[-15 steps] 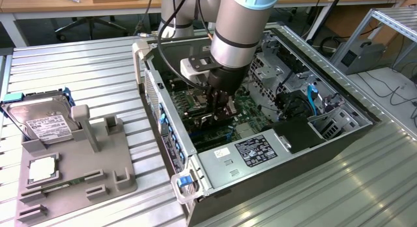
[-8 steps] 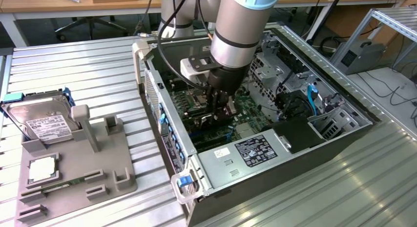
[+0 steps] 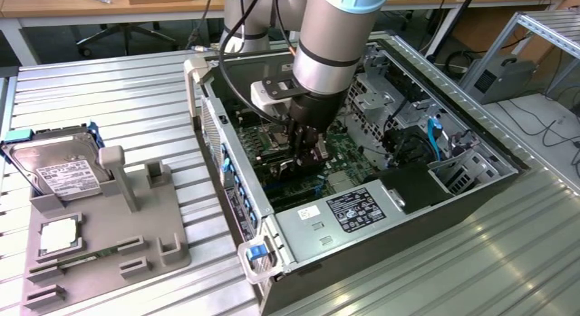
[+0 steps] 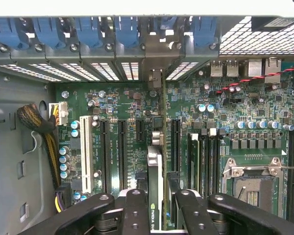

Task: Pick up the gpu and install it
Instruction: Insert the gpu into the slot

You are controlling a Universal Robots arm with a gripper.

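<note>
One open computer case (image 3: pixel 399 214) fills your work area, its green motherboard (image 4: pixel 127 105) facing up under the arm. You have the gpu (image 4: pixel 157 196) standing on edge between the black fingers (image 4: pixel 137 210), which are clamped on it; its long axis runs toward the case's slotted rear wall, thin edge up, lined along a black expansion slot (image 4: pixel 175 142). Beside it stand more black slots, a white one (image 4: pixel 86 154) and blue retention clips (image 4: pixel 88 29). Outside the case, a silver hard drive (image 3: pixel 59 170) sits in a grey holder (image 3: pixel 109 241).
</note>
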